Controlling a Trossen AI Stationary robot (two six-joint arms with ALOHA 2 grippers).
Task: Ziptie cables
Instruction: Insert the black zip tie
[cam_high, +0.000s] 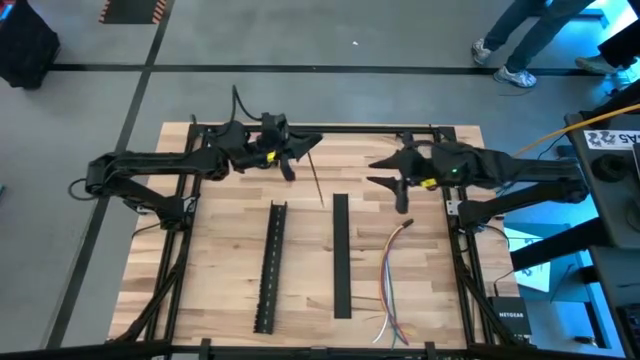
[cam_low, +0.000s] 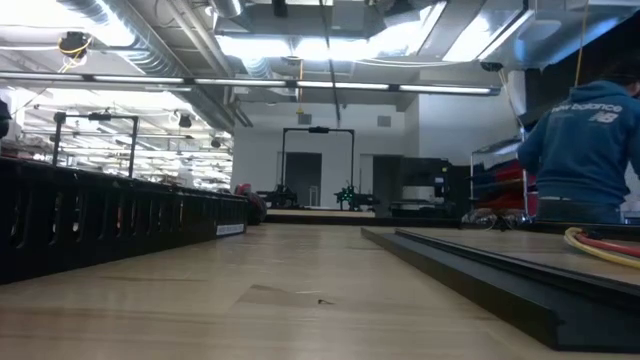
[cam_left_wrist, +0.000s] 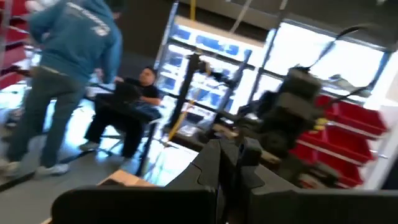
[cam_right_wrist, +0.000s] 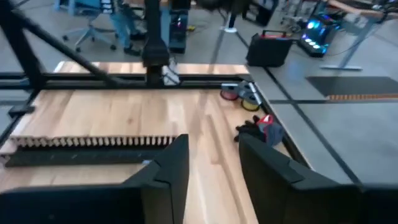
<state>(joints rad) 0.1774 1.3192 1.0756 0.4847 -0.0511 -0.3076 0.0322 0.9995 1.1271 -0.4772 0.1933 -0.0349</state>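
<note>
- Coloured cables (cam_high: 392, 285) lay in a loose bundle at the near right of the desk (cam_high: 225, 260), curving from beside the flat black cover strip (cam_high: 341, 255) toward the near edge.
- At table height, the cables (cam_low: 603, 244) showed as red and yellow loops on the right, beyond the black cover strip (cam_low: 480, 268).
- Left of the cover lay the black slotted channel (cam_high: 270, 265), parallel to it and well apart from the cables; at table height it ran as a dark wall (cam_low: 110, 230) along the left.
- One thin dark ziptie (cam_high: 315, 178) slanted over the far middle of the desk, its upper end at the left claw (cam_high: 288, 152); whether it lay on the wood could not be told.
- That left claw was at the far middle of the desk, fingers (cam_left_wrist: 227, 163) pressed together; it appeared to pinch the ziptie, though the strap itself did not show between them.
- Over the far right hovered the right claw (cam_high: 390, 180), its fingers (cam_right_wrist: 171, 165) partly apart and empty, above bare wood with the slotted channel (cam_right_wrist: 93, 149) ahead.
- People stood and sat in the room beyond the desk (cam_left_wrist: 68, 81).
</note>
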